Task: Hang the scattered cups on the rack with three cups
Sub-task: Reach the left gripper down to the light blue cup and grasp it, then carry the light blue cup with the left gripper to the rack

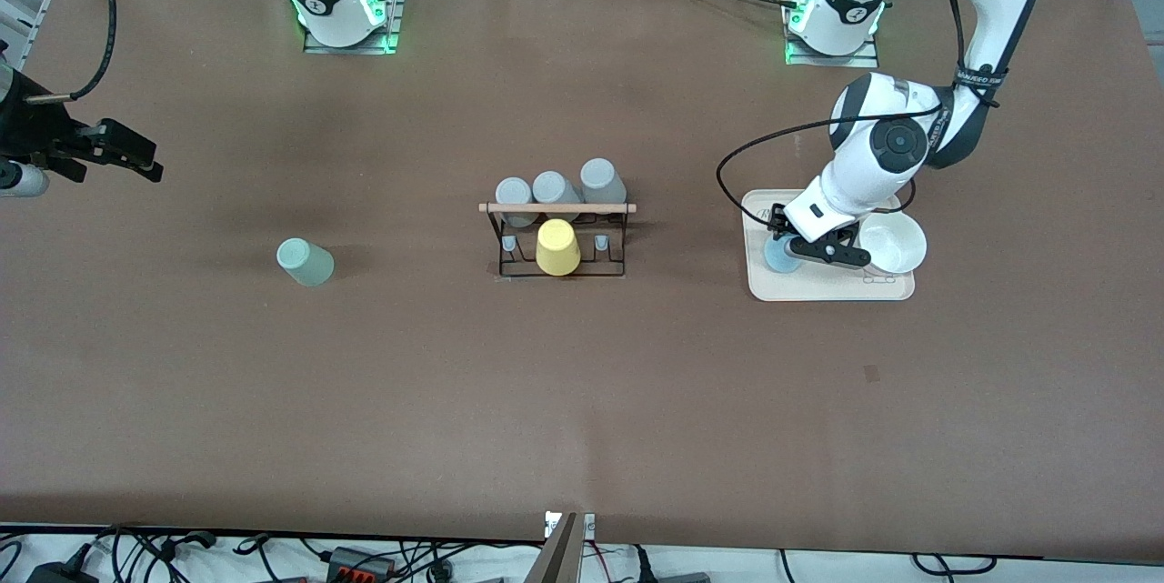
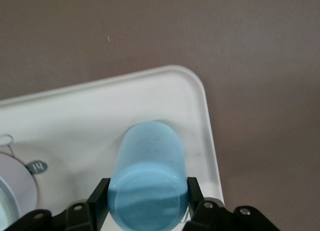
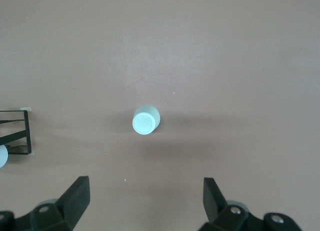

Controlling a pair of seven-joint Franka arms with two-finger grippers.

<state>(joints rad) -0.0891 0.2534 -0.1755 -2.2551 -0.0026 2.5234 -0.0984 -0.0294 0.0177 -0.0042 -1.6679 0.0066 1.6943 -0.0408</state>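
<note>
Blue cup (image 2: 148, 183) sits between the left gripper (image 1: 789, 248) fingers (image 2: 99, 200): jaws narrowed to cup width, pads against both sides of it, cup upside down with its base toward the wrist camera. Cup rests on the cream tray (image 1: 823, 288) at the left arm's end of the table, beside a white bowl (image 1: 892, 244) on the same tray.

Right gripper (image 1: 123, 155) hangs over bare table at the right arm's end, fingers (image 3: 77, 193) spread wide, holding nothing.

Counts: one light blue cup, one mint cup (image 1: 306, 262), one yellow cup (image 1: 556, 246), three grey cups (image 1: 555, 190), one rack (image 1: 559, 237), one tray, one bowl.

Mint cup: plain, handleless, tapered, standing upside down on the table between the rack and the right arm's end, well apart from both.

Rack: black wire frame, light wooden rod across the top, mid-table. Three grey cups in its row farther from the front camera, yellow cup on the middle peg of the nearer row, pegs on either side of it bare.
</note>
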